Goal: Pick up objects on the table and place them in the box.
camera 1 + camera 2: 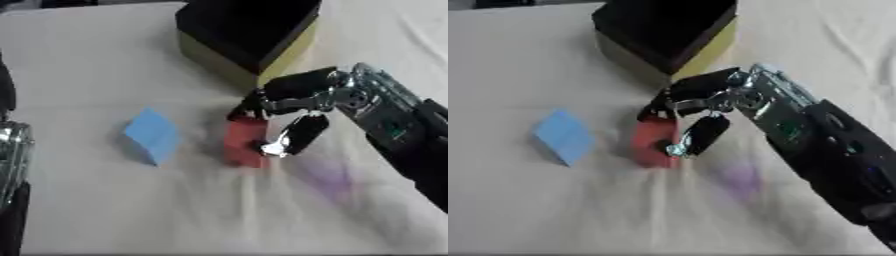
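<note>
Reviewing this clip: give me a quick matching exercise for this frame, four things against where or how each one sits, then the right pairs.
Things:
1. red block
2. blue block
3. box
4. right hand

Places or states:
A. far side of the table, dark inside, yellow walls
B. lying alone on the cloth, to the left, untouched
C. curled round a block at mid-table
D. between fingers and thumb

Pairs: 1-D, 2-B, 3-A, 4-C

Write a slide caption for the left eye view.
Right hand closes its fingers around the red block; blue block waits beside it, box behind.
</note>
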`<move>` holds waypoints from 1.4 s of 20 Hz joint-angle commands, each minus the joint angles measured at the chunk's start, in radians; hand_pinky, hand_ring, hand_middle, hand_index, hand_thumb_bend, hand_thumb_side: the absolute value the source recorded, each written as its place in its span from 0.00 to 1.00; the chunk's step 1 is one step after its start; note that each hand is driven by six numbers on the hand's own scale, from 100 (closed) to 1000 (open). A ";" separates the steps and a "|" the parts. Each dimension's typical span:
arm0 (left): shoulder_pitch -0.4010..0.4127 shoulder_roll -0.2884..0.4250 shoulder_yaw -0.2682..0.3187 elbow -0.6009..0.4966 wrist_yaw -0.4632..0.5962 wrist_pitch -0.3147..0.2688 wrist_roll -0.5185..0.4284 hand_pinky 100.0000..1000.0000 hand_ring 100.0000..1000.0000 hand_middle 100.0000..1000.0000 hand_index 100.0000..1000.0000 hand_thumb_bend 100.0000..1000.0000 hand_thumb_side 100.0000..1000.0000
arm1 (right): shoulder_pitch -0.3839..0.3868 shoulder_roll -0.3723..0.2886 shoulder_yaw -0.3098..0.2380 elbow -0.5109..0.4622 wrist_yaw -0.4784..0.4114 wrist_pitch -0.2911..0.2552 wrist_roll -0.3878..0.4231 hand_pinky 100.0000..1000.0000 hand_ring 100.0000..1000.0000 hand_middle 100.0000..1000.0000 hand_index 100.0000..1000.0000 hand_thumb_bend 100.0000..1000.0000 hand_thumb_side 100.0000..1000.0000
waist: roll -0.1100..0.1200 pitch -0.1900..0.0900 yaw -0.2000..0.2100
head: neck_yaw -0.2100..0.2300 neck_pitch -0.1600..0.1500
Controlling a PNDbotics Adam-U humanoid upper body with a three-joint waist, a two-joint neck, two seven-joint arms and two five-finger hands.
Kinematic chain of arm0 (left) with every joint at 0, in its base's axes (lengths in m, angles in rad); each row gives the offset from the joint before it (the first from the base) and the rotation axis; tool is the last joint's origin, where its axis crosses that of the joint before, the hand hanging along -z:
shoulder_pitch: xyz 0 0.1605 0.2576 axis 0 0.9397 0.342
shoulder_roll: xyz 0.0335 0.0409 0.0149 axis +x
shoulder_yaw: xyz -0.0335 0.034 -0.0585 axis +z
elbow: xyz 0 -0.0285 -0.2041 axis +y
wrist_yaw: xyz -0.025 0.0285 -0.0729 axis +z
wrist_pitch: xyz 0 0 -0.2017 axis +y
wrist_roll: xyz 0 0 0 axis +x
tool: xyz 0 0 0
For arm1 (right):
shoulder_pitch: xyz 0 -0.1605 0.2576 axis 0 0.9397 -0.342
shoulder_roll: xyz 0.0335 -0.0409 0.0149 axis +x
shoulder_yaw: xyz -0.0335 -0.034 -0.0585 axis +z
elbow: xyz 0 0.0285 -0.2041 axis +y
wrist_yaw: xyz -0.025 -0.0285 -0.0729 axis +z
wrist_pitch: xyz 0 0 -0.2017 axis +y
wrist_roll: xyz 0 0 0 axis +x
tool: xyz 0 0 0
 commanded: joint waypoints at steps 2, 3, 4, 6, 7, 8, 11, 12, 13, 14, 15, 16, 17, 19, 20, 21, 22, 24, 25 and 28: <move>-0.012 0.009 0.001 -0.017 0.000 0.003 -0.001 0.65 0.69 0.64 0.67 0.00 0.88 | -0.011 -0.017 -0.009 -0.024 -0.023 -0.050 0.057 0.53 0.61 0.55 0.65 0.00 0.51 | -0.001 -0.016 0.000 | 0.000 0.005; -0.012 0.009 0.001 -0.017 0.000 0.003 -0.001 0.65 0.69 0.64 0.67 0.00 0.88 | -0.013 -0.018 -0.010 -0.027 -0.025 -0.047 0.053 0.53 0.61 0.55 0.65 0.00 0.51 | -0.001 -0.016 -0.001 | 0.000 0.005; -0.012 0.009 0.001 -0.017 0.000 0.003 -0.002 0.65 0.69 0.64 0.67 0.00 0.88 | -0.014 -0.018 -0.012 -0.030 -0.025 -0.043 0.048 0.53 0.60 0.54 0.64 0.00 0.49 | -0.001 -0.016 -0.001 | 0.000 0.005; -0.011 0.009 0.001 -0.017 -0.001 0.004 -0.002 0.65 0.69 0.64 0.67 0.00 0.88 | -0.018 -0.017 -0.018 -0.036 -0.026 -0.037 0.031 0.52 0.58 0.53 0.62 0.00 0.46 | -0.001 -0.016 -0.002 | 0.001 0.006; -0.011 0.009 0.001 -0.017 -0.001 0.004 -0.002 0.65 0.69 0.64 0.67 0.00 0.88 | -0.019 -0.017 -0.020 -0.040 -0.025 -0.034 0.023 0.51 0.58 0.52 0.62 0.00 0.45 | -0.001 -0.016 -0.002 | 0.001 0.007; -0.011 0.009 0.001 -0.017 -0.001 0.004 -0.002 0.65 0.69 0.64 0.67 0.00 0.88 | -0.020 -0.017 -0.022 -0.042 -0.023 -0.032 0.014 0.51 0.57 0.52 0.61 0.00 0.45 | -0.001 -0.016 -0.002 | 0.000 0.007; -0.011 0.008 0.001 -0.017 -0.001 0.006 -0.004 0.66 0.69 0.64 0.67 0.00 0.88 | -0.022 -0.018 -0.023 -0.040 -0.012 -0.027 -0.001 0.58 0.63 0.57 0.67 0.00 0.55 | -0.001 -0.016 -0.003 | 0.001 0.007; -0.011 0.008 0.002 -0.017 -0.002 0.006 -0.004 0.66 0.69 0.64 0.67 0.00 0.88 | -0.023 -0.019 -0.025 -0.041 -0.008 -0.025 -0.008 0.64 0.68 0.62 0.71 0.00 0.64 | -0.001 -0.016 -0.003 | 0.002 0.008; -0.010 0.008 0.002 -0.017 -0.002 0.006 -0.004 0.66 0.69 0.64 0.67 0.00 0.88 | -0.023 -0.021 -0.028 -0.043 -0.001 -0.024 -0.016 0.70 0.73 0.67 0.81 0.00 0.74 | -0.001 -0.016 -0.003 | 0.003 0.009; -0.010 0.008 0.002 -0.017 -0.002 0.007 -0.004 0.65 0.69 0.64 0.67 0.00 0.88 | -0.024 -0.023 -0.031 -0.048 0.007 -0.026 -0.024 0.72 0.77 0.70 0.83 0.00 0.78 | -0.001 -0.016 -0.004 | 0.003 0.010; -0.010 0.008 0.002 -0.017 -0.002 0.007 -0.005 0.65 0.69 0.64 0.67 0.00 0.88 | -0.024 -0.026 -0.033 -0.052 0.016 -0.031 -0.028 0.73 0.80 0.73 0.86 0.00 0.83 | -0.001 -0.016 -0.004 | 0.004 0.010; -0.009 0.008 0.002 -0.017 -0.003 0.008 -0.005 0.65 0.69 0.64 0.67 0.00 0.88 | -0.025 -0.029 -0.035 -0.056 0.024 -0.039 -0.030 0.74 0.82 0.75 0.88 0.02 0.86 | -0.001 -0.016 -0.005 | 0.004 0.011; -0.009 0.008 0.002 -0.017 -0.003 0.009 -0.006 0.65 0.69 0.64 0.67 0.00 0.88 | -0.026 -0.031 -0.037 -0.058 0.031 -0.048 -0.029 0.74 0.83 0.75 0.89 0.03 0.86 | -0.001 -0.016 -0.005 | 0.004 0.011; -0.009 0.008 0.001 -0.017 -0.003 0.010 -0.007 0.65 0.69 0.64 0.67 0.00 0.89 | -0.030 -0.033 -0.042 -0.057 0.040 -0.060 -0.028 0.74 0.84 0.76 0.93 0.05 0.88 | -0.001 -0.016 -0.006 | 0.004 0.011; -0.008 0.008 0.001 -0.017 -0.003 0.010 -0.008 0.65 0.69 0.64 0.67 0.00 0.89 | -0.032 -0.034 -0.046 -0.057 0.044 -0.063 -0.031 0.75 0.85 0.77 0.95 0.07 0.89 | 0.000 -0.017 -0.007 | 0.004 0.011; -0.008 0.008 0.002 -0.017 -0.004 0.011 -0.009 0.65 0.69 0.64 0.67 0.00 0.89 | -0.033 -0.035 -0.048 -0.057 0.048 -0.066 -0.033 0.75 0.85 0.78 0.95 0.08 0.90 | 0.000 -0.017 -0.008 | 0.004 0.011; -0.008 0.008 0.002 -0.017 -0.004 0.011 -0.009 0.65 0.69 0.64 0.66 0.00 0.89 | -0.033 -0.037 -0.048 -0.058 0.051 -0.071 -0.032 0.76 0.86 0.78 0.97 0.12 0.92 | 0.000 -0.017 -0.008 | 0.005 0.011; -0.008 0.009 0.002 -0.017 -0.004 0.012 -0.010 0.65 0.69 0.64 0.66 0.00 0.89 | -0.033 -0.042 -0.046 -0.059 0.053 -0.085 -0.025 0.76 0.87 0.79 0.98 0.18 0.96 | 0.000 -0.017 -0.009 | 0.005 0.013; -0.007 0.010 0.002 -0.017 -0.005 0.012 -0.011 0.65 0.69 0.64 0.66 0.00 0.89 | -0.034 -0.046 -0.045 -0.062 0.051 -0.096 -0.016 0.76 0.87 0.79 0.98 0.20 0.97 | 0.000 -0.017 -0.010 | 0.006 0.014; -0.005 0.011 0.002 -0.017 -0.006 0.014 -0.013 0.65 0.69 0.64 0.66 0.00 0.88 | -0.043 -0.064 -0.039 -0.063 0.045 -0.134 0.022 0.77 0.88 0.81 1.00 0.24 0.90 | -0.001 -0.019 -0.013 | 0.008 0.016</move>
